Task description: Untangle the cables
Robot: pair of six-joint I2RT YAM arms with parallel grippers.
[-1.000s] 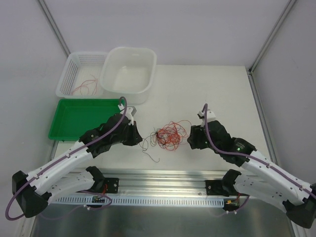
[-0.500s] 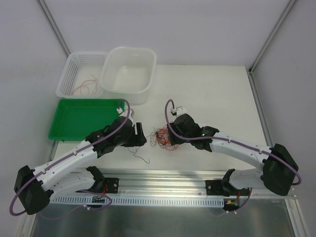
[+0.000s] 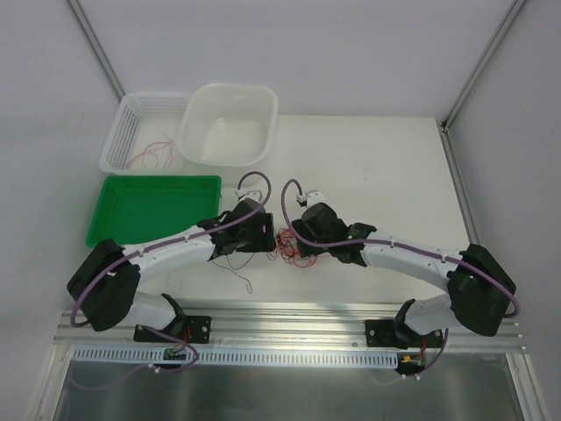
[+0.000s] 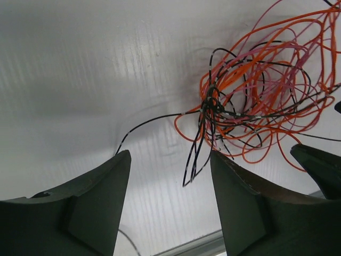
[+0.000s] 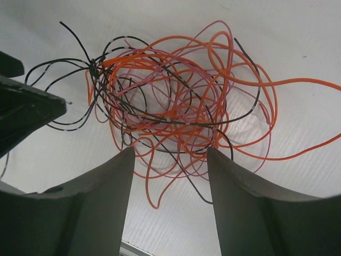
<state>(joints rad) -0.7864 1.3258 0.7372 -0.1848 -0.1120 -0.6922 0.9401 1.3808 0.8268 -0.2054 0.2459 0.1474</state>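
Left gripper [image 4: 170, 176] and right gripper [image 5: 170, 170] both stand with jaws apart, gripping nothing, facing each other across the cables [image 3: 294, 247]. That tangle of orange, pink and black wire lies on the white table [image 3: 377, 175], just beyond the left fingertips; a few loops reach between the right fingers [image 5: 250, 208].

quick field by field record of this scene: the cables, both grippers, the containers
cables: one tangled bundle of orange, pink and black wires on the table, between the two grippers
left gripper: open, nothing between the jaws, facing the black knot at the bundle's edge
right gripper: open, low over the bundle, gripping nothing
white basket: far left corner, a few thin wires inside
white tub: right of the basket
green tray: in front of the basket
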